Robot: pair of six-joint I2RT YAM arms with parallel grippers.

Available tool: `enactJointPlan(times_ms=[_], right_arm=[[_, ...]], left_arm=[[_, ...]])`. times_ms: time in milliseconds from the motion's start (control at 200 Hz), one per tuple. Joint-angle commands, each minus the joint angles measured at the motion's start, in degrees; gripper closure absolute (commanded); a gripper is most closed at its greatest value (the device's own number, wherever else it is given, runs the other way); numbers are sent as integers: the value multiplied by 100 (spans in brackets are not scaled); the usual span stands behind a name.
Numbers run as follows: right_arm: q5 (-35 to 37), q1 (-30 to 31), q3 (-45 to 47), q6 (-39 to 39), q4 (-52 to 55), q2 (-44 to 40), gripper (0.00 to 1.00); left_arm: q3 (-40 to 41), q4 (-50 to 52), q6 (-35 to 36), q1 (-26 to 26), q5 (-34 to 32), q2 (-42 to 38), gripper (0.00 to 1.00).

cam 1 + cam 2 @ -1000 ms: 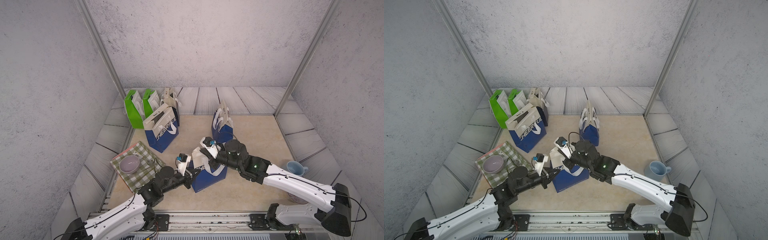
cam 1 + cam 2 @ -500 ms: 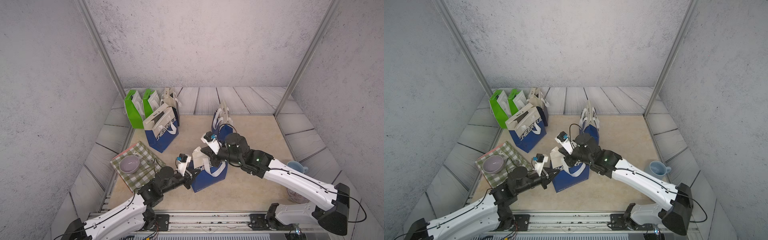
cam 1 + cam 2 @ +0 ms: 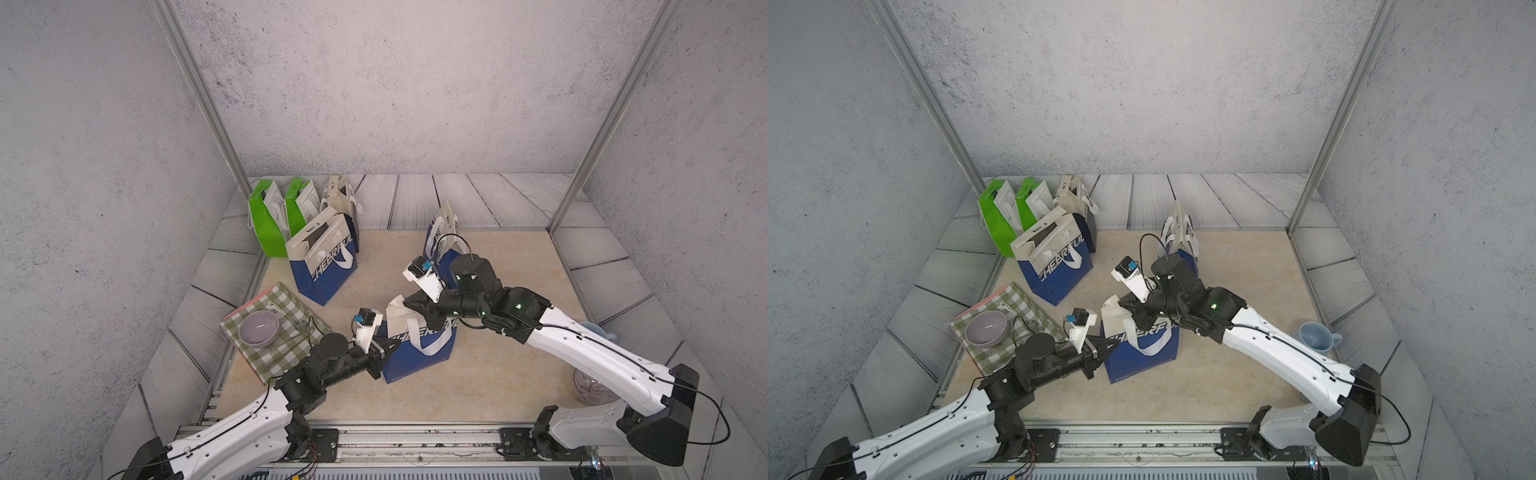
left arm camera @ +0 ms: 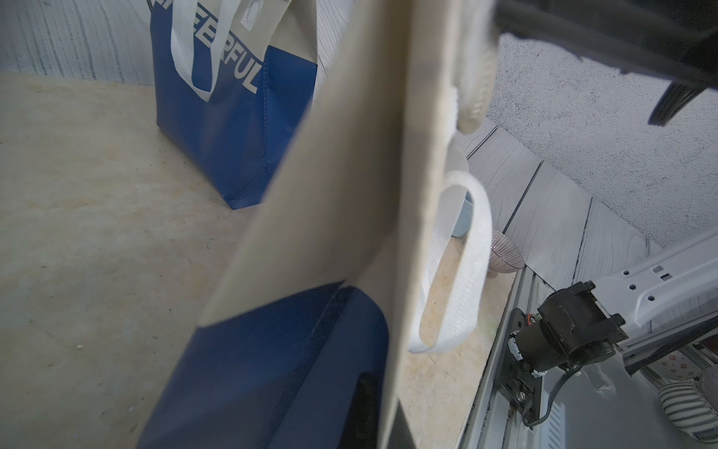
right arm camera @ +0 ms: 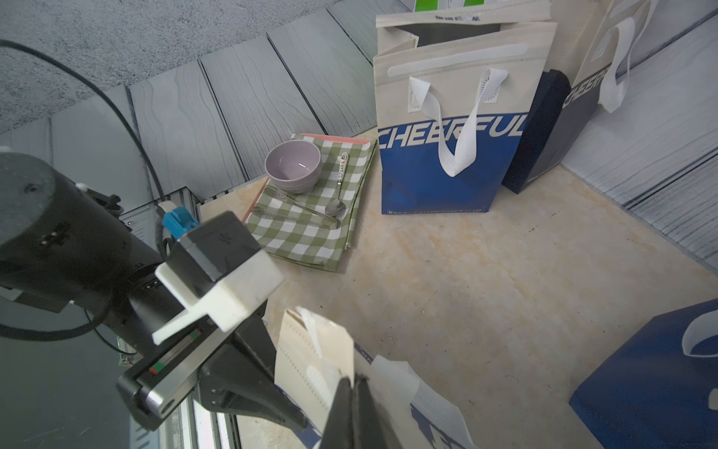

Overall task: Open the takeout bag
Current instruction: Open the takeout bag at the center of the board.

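Two Grippers Clamped on the Takeout Bag (image 3: 419, 357)

The beige tabletop (image 3: 498, 374) lay inside a border of grey planks (image 3: 415, 203) and grey textured walls (image 3: 395, 83). The bag stood upright just beside the checked cloth (image 3: 286, 307), mouth up. Its lettered face was turned to the front rail (image 3: 415, 436), and its long edge ran roughly along that rail. The left gripper (image 3: 387, 344) pinched the bag's side edge nearest the cloth. The right gripper (image 3: 411, 302) pinched the rim's far side.

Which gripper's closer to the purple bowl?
Left. The left gripper pinches the takeout bag on the side facing the purple bowl; the right gripper pinches its top, farther away.
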State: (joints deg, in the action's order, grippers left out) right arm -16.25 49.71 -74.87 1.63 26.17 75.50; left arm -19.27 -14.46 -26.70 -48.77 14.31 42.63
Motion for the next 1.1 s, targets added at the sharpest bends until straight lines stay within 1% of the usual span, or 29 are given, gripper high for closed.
enactJointPlan(times_ms=[0,260,375,575,1096], right_arm=[[-136,-192,-279,119,35,8,100],[-469,-341,-478,232,188,149,100],[-725,-465,-616,285,279,209,100],[-1010,-568,-899,214,562,358,100],[-1218,-636,-1839,-480,1729,804,100]], left_arm=[[-46,197,109,-44,-50,-79,100],[-51,259,164,-40,-68,-68,100],[-42,318,185,-40,-83,-82,100],[-16,364,200,-41,-120,-97,100],[-17,418,228,-44,-121,-89,100]])
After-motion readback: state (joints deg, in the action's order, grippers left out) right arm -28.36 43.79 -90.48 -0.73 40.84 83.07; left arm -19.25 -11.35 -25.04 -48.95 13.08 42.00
